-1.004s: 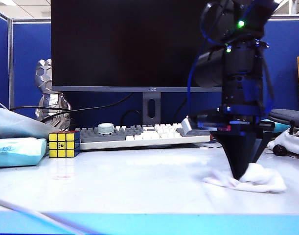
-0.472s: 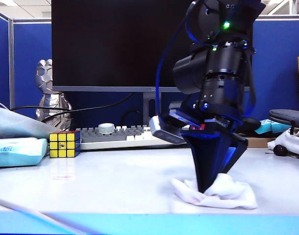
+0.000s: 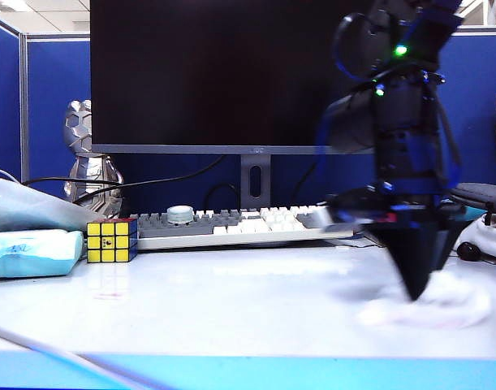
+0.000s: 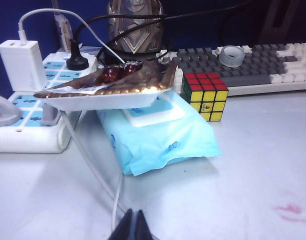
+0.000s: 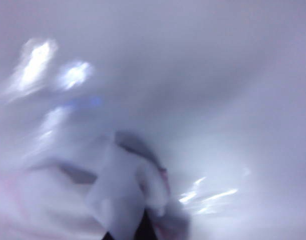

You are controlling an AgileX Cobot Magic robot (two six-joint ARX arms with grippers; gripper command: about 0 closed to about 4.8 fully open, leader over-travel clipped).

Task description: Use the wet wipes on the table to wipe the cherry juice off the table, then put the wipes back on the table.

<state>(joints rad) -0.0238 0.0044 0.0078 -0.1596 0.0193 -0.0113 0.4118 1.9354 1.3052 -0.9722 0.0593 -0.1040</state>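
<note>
Near the desk's (image 3: 231, 301) front right corner, the right gripper (image 3: 416, 292) points straight down, jaws closed on the wipes (image 3: 442, 305), pressing the blurred white lump against the top. The left gripper (image 4: 134, 226) hangs with its 2 fingers together, empty, over the left side. A faint juice (image 4: 292, 210) stain shows nearby.

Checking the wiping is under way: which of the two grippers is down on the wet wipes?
The right gripper, jaws shut on the wet wipes at the table's right side. The left gripper hangs shut and empty near the tissue pack.
</note>
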